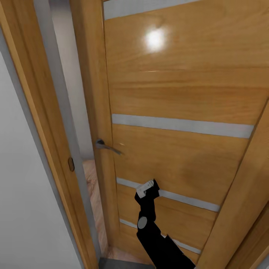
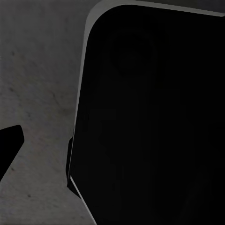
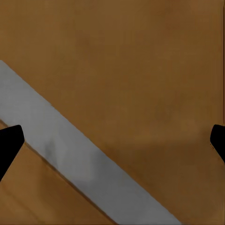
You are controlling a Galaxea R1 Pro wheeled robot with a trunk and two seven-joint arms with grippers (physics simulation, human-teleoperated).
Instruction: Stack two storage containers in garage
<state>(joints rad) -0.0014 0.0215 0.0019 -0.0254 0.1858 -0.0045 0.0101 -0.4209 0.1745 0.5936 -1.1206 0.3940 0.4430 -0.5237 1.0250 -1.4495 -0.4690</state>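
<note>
— What's around us?

— A doorway. A honey-coloured wooden door [image 1: 179,93] with pale grey horizontal strips [image 1: 183,126] takes up most of the head view, standing ajar. Its metal handle [image 1: 106,146] sits at about nine o'clock from the picture's centre. A wooden frame [image 1: 45,123] runs down the left side, with a white wall [image 1: 18,186] beyond it, and light wood-plank flooring [image 1: 91,186] shows through the gap.

— The bins?

— I can't say where they are; the doorway is all I can see from here.

— And the arms?

— The right arm [image 1: 149,224] rises from six o'clock, its tip close against the lower part of the door. In the right wrist view the right gripper [image 3: 112,140] has its two dark fingertips [image 3: 9,140] far apart at opposite edges, spread wide, nothing between them, looking straight at the door panel and one grey strip.

— The left?

— In its wrist view one dark fingertip [image 2: 9,140] shows, over a mottled dark grey floor [image 2: 37,70], beside a big black rounded body [image 2: 154,117]. Whether that claw is spread or closed, I cannot tell.
</note>
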